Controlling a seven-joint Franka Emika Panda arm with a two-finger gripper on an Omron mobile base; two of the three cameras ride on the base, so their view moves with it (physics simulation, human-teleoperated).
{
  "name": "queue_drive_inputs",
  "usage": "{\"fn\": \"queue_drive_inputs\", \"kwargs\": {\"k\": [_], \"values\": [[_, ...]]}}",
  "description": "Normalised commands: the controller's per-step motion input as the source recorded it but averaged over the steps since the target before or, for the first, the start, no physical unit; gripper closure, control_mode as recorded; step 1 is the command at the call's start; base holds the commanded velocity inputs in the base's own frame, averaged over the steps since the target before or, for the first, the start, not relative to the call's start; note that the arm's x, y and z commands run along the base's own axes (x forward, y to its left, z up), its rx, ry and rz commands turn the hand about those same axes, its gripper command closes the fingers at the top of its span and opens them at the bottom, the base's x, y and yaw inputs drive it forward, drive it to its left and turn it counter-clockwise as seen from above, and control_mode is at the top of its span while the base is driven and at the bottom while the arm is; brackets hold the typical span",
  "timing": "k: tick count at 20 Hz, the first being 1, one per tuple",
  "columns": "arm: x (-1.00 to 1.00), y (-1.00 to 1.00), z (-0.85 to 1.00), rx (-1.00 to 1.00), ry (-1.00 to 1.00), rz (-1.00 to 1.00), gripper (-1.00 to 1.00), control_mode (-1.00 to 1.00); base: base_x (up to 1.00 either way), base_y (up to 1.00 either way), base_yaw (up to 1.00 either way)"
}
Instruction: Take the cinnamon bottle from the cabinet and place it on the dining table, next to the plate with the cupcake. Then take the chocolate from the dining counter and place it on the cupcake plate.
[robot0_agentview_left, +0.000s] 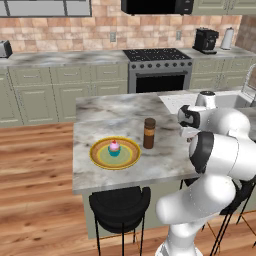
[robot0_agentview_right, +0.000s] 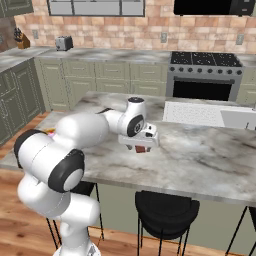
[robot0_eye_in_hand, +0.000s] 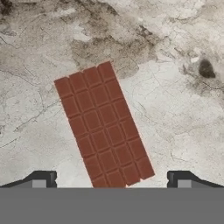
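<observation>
Left of the scene: the plate, yellow-rimmed, sits on the marble dining counter with the cupcake at its centre. Just to its right stands the cinnamon bottle, upright and apart from the plate rim, so the first half of the task appears done.

Centre: the chocolate, a brown segmented bar, lies flat on the marble directly beneath the gripper. In the hand view its long axis runs obliquely from upper left to lower right, and its near end falls between the two fingertips, which stand wide apart, with nothing held. In the right base view a small reddish edge of the bar shows under the hand.

Right: the arm reaches over the counter; sink basin and stove lie beyond.

Risks, as judged from here: the bar is thin and lies flush on stone, so a descent that stops short may close on air, while one too deep may drive the tips into the counter. Because the bar is skewed relative to the jaws, closing without rotating the wrist could pinch a corner and spin or flick it away. The carry leftward passes the bottle, which could be toppled.

No brand, label or writing can be read on any item.
</observation>
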Motion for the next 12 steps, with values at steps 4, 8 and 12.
{"fn": "queue_drive_inputs", "kwargs": {"k": [4,8,12], "values": [[0.18,-0.11,-0.16,0.00,0.00,0.00,-1.00,-1.00,0.00,0.00,0.00],[0.21,-0.07,-0.17,0.00,0.00,0.00,-1.00,-1.00,0.00,0.00,0.00],[0.10,-0.01,-0.26,0.00,0.00,0.00,1.00,-1.00,0.00,0.00,0.00]]}}
